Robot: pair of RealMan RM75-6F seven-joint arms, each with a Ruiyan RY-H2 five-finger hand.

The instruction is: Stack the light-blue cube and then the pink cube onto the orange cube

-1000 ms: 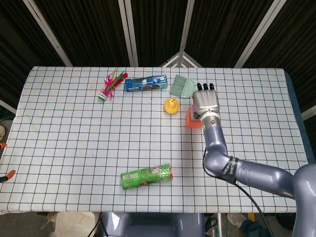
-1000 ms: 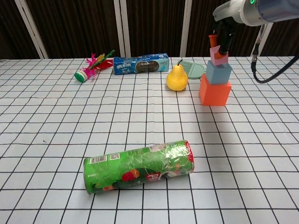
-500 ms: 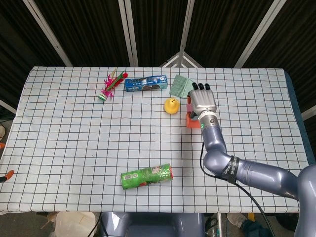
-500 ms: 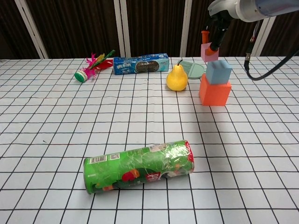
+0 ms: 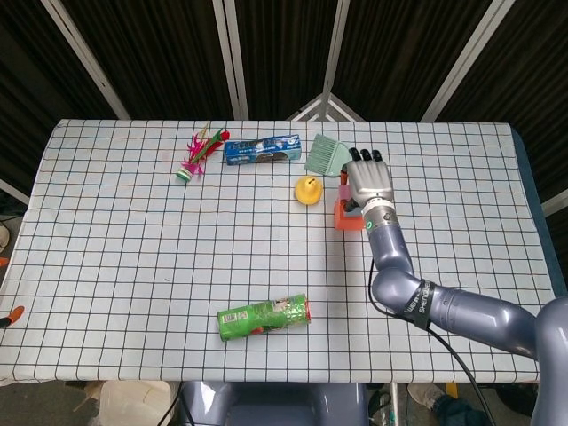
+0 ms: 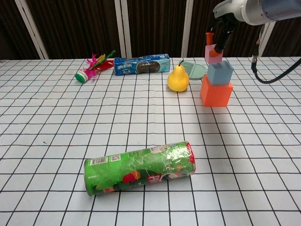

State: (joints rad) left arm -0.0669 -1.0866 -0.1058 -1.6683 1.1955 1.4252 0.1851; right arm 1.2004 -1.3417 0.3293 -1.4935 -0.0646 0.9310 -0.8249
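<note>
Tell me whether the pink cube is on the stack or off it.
Off. The right hand holds the pink cube above the light-blue cube, which sits on the orange cube.

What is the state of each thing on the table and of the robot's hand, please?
Orange cube: on the table, bottom of the stack.
Light-blue cube: resting on the orange cube.
Pink cube: held in the air, above the light-blue cube's left part.
Right hand: grips the pink cube.
Green can: lying on its side.
Pear: upright.
Biscuit pack: lying flat.
Shuttlecock: lying on its side.
</note>
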